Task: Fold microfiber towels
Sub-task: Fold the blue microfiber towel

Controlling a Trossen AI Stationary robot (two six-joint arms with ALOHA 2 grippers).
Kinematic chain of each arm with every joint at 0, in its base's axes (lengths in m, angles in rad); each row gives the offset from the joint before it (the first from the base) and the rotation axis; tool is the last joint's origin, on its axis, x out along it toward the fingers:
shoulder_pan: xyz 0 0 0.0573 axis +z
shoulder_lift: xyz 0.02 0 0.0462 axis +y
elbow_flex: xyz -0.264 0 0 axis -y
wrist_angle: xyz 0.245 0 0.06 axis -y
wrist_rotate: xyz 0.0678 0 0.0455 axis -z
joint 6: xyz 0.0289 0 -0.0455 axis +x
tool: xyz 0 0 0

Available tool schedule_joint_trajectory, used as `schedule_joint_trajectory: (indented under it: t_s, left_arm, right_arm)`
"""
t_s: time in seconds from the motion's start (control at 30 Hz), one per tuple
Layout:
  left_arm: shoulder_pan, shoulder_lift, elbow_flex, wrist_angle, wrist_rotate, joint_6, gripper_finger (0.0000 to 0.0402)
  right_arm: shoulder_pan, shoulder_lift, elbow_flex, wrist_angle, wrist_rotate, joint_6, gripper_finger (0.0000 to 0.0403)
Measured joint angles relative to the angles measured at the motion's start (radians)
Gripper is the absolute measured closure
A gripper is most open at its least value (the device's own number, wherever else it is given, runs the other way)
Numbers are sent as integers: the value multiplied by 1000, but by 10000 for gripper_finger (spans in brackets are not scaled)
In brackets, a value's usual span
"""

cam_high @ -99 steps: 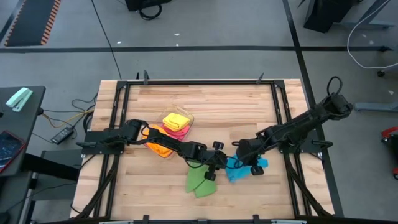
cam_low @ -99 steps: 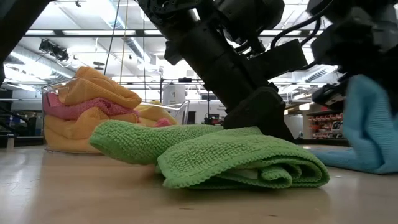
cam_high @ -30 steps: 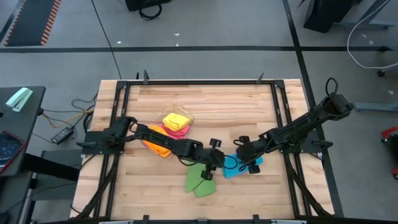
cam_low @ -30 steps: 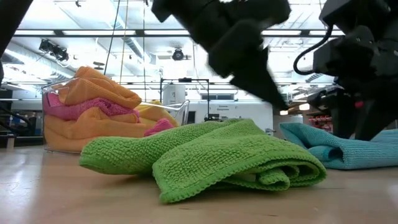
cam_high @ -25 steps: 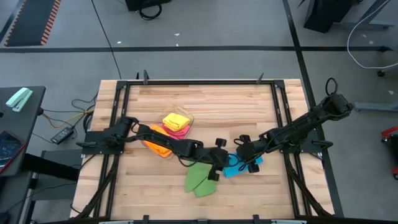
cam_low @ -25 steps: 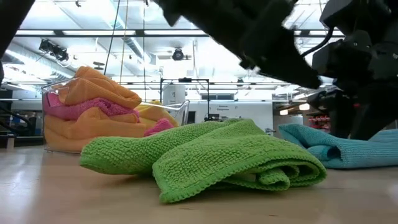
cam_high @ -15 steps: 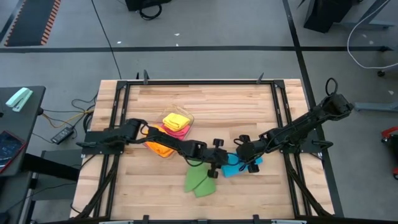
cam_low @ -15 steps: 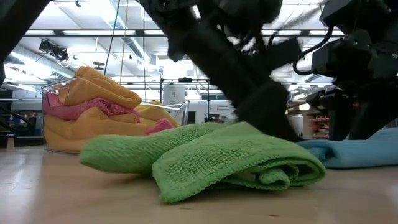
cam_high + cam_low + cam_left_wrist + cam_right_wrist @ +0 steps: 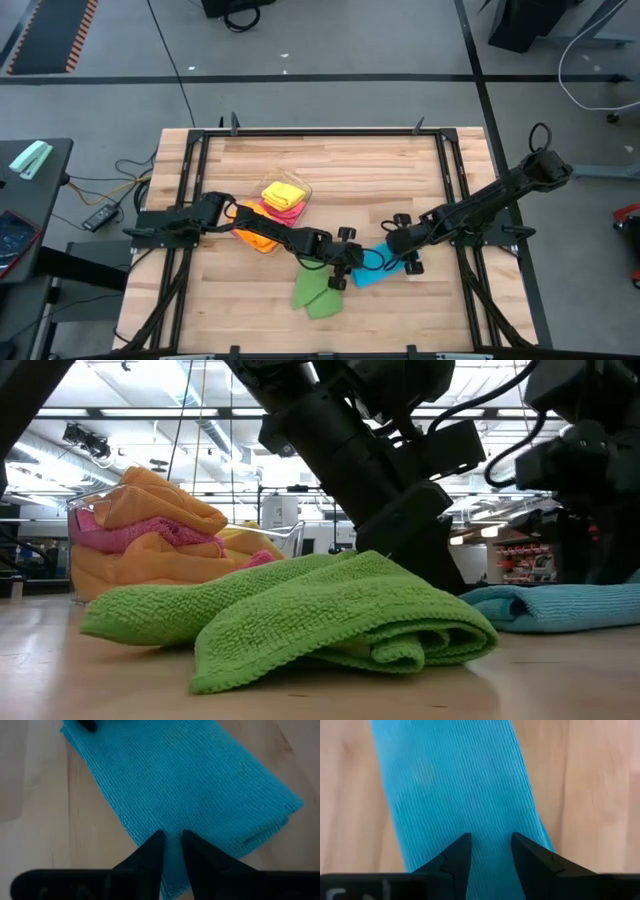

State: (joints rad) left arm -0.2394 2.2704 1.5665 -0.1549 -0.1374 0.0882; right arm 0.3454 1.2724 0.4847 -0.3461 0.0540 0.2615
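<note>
On the pale wood-plank table point(image 9: 330, 170), framed by black rails and set on a grey concrete floor point(image 9: 330, 45), a blue towel point(image 9: 374, 270) lies flat between both grippers. The left gripper point(image 9: 170, 839) hovers over its edge, fingers slightly parted; the right gripper point(image 9: 490, 840) rests over the cloth with fingers parted, grasping nothing. A crumpled green towel point(image 9: 300, 615) lies just beside — nearer the front edge. Orange, pink and yellow towels fill the clear tub point(image 9: 272, 215). Ceiling light strips point(image 9: 130, 410) cross the room behind.
</note>
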Motion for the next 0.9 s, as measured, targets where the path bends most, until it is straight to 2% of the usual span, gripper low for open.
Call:
schedule_joint_trajectory:
  t_s: [0.17,0.3,0.53,0.6,0.7,0.8,0.9]
  left_arm:
    - [0,0,1,-12,3,-7,321]
    - [0,0,1,-16,4,-8,321]
    - [0,0,0,-20,4,-25,326]
    - [0,0,0,-20,4,-30,324]
    - [0,0,0,-20,4,-42,322]
    - [0,0,-1,-20,4,-51,324]
    - [0,0,-1,-17,4,-51,327]
  right_arm:
    - [-2,-39,2,-175,89,8,253]
    - [-14,-57,5,-250,184,45,253]
    - [-32,-71,125,-400,206,146,253]
    - [-13,-79,157,-382,202,141,253]
    - [38,-88,181,-320,121,86,253]
    - [115,-97,187,-238,53,51,253]
    - [205,-94,175,-131,34,38,253]
